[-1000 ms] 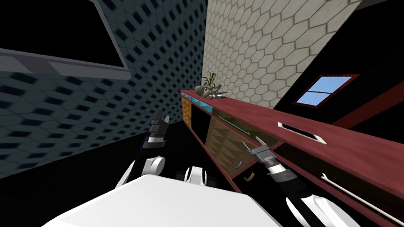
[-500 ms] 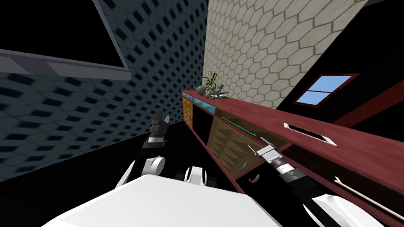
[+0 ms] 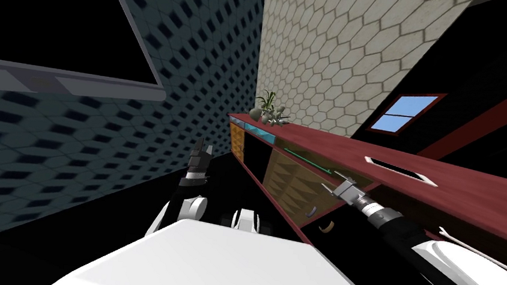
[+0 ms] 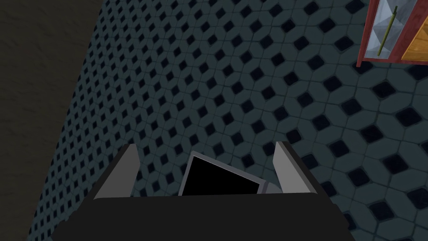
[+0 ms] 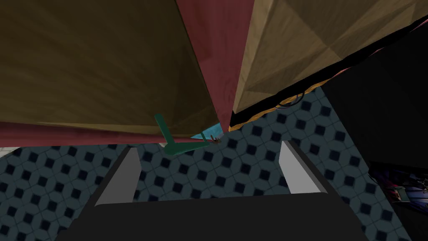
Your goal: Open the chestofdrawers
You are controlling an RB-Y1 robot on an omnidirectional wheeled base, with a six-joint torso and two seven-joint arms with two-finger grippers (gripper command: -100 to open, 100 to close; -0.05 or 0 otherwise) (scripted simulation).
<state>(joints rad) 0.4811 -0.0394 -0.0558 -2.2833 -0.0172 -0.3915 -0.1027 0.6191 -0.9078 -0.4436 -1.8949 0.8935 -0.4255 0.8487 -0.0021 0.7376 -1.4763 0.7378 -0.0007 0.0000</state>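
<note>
1. Along my right side runs the chest of drawers (image 3: 469, 203), a long, low, dark red piece with tan fronts and a black open bay towards its far end.
2. The right tool (image 3: 333, 182) is stretched out to the chest's front. It sits just under the edge of the top, at the near end of a thin green bar handle (image 3: 307, 160).
3. Seen from the right wrist, the right tool (image 5: 209, 167) has its two blades standing apart with nothing between them. The green bar handle (image 5: 167, 140) lies just beyond the tips, nearer one blade, and touches neither.
4. Behind that handle are two tan fronts (image 5: 96, 62), parted by a dark red divider (image 5: 213, 54).
5. Lower on the front, below the right tool, are two small curved handles (image 3: 310, 210).
6. At the far end of the chest's top stands a potted plant (image 3: 265, 107), and a white-rimmed flat thing (image 3: 400, 171) lies midway along the top.
7. The left tool (image 3: 201, 152) is held low in front of me, well apart from the chest. Its blades are apart and hold nothing, and it points at dark patterned tiles (image 4: 234, 83).
</note>
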